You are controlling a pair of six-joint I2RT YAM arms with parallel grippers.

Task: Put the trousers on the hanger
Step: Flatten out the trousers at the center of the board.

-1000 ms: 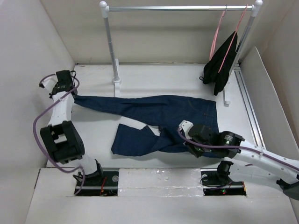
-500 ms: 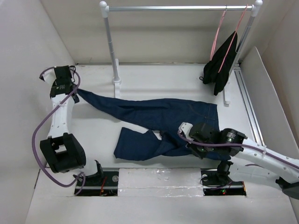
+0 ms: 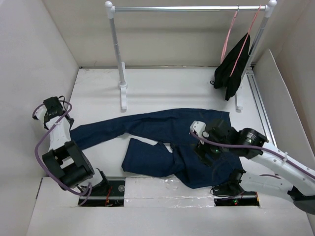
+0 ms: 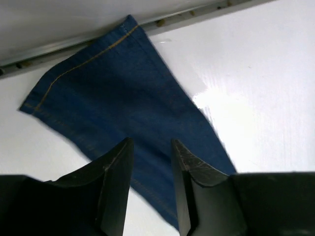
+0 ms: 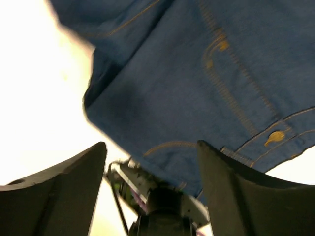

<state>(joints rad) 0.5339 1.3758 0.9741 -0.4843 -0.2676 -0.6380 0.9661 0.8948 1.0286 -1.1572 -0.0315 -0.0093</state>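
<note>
The dark navy trousers [image 3: 162,125] lie flat across the table. One leg reaches left to a hem [image 4: 98,93], the other is folded near the front, and the waist [image 5: 231,88] lies at the right. My left gripper [image 3: 54,114] hovers over that hem near the left wall, open, with nothing between its fingers [image 4: 150,142]. Above the waistband, my right gripper [image 3: 203,147] is open wide and empty [image 5: 151,143]. The pale-pink hanger [image 3: 228,35] hangs at the right end of the rail.
A second pink hanger carrying black cloth [image 3: 234,66] hangs beside it. The clothes rail [image 3: 187,8] stands on two white posts [image 3: 119,54] at the back. White walls close in the left, the back and the right.
Both grippers have opened and let go of the trousers. The leg end dropped and slid toward the near left. My left arm drew back along the wall; the waist now lies nearer the front.
</note>
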